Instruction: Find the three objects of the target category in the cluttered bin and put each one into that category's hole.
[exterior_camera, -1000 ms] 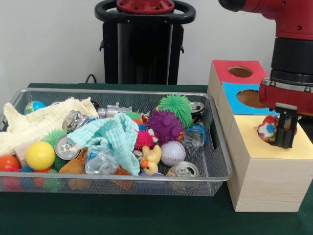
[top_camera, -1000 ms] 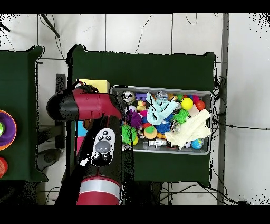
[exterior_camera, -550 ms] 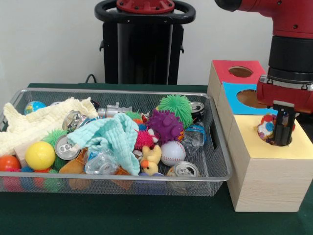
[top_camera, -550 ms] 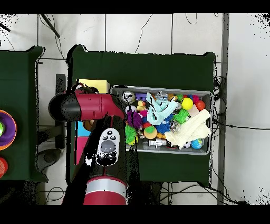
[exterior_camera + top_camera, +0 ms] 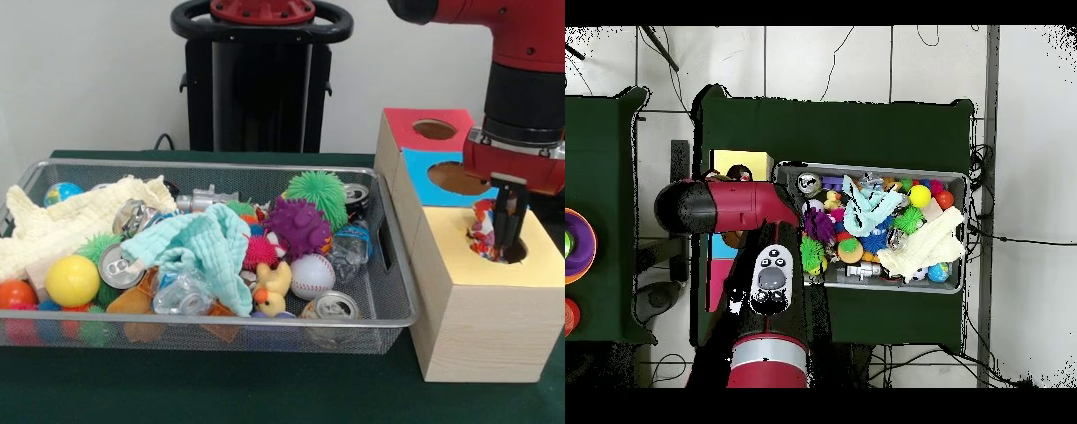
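Note:
My gripper (image 5: 506, 250) hangs at the right over the round hole (image 5: 519, 254) in the yellow-topped wooden box (image 5: 450, 256). It is shut beside a small multicoloured ball (image 5: 482, 231), which sticks out to the left of the dark fingers (image 5: 508, 216) just above the hole's rim. The wire bin (image 5: 212, 166) on the left holds several toys, among them a baseball (image 5: 312, 276), a yellow ball (image 5: 72, 280), a purple spiky ball (image 5: 299, 226) and a green spiky ball (image 5: 316, 192). In the overhead view the red arm (image 5: 730, 205) hides the gripper beside the yellow box (image 5: 743, 162).
Behind the yellow box stand a blue box (image 5: 424, 177) and a red box (image 5: 406, 124), each with a round hole. The bin also holds crushed cans (image 5: 334, 306), a pale green cloth (image 5: 207, 243), a cream cloth (image 5: 62, 221) and a rubber duck (image 5: 274, 287).
The gripper has tilted slightly over the yellow box's hole. The multicoloured ball has stayed at the hole's rim. The bin is unchanged.

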